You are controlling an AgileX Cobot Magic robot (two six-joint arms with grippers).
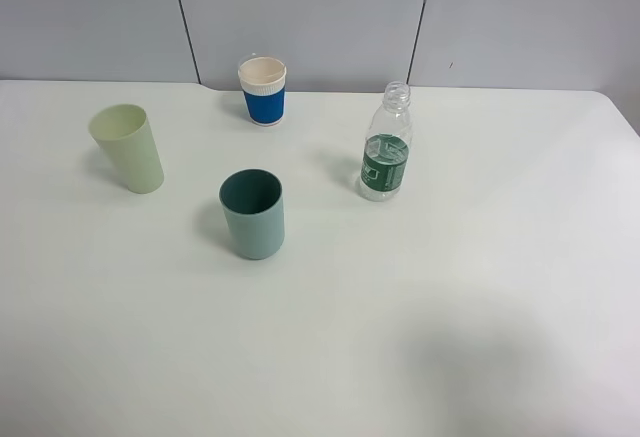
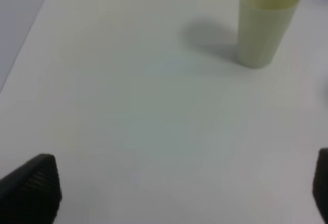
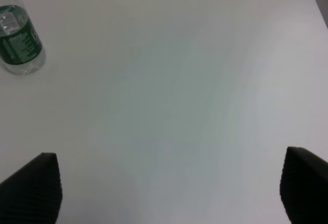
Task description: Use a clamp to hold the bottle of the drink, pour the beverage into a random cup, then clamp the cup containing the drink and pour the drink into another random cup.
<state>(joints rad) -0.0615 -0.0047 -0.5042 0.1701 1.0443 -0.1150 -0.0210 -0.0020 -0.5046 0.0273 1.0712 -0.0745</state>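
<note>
The teal cup (image 1: 252, 213) stands nearest on the white desk (image 1: 450, 337), the bottle (image 1: 386, 156) upright to its right, the pale green cup (image 1: 127, 147) at far left. Both the left pincer (image 2: 174, 193) and right pincer (image 3: 169, 193) gape wide, holding nothing.

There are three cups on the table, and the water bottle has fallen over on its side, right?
Not quite. The bottle is standing upright, not lying on its side; the high camera view shows it with its open neck pointing up. The rest is right: three cups stand on the table, the pale green cup, the teal cup and the blue-and-cream cup.
</note>
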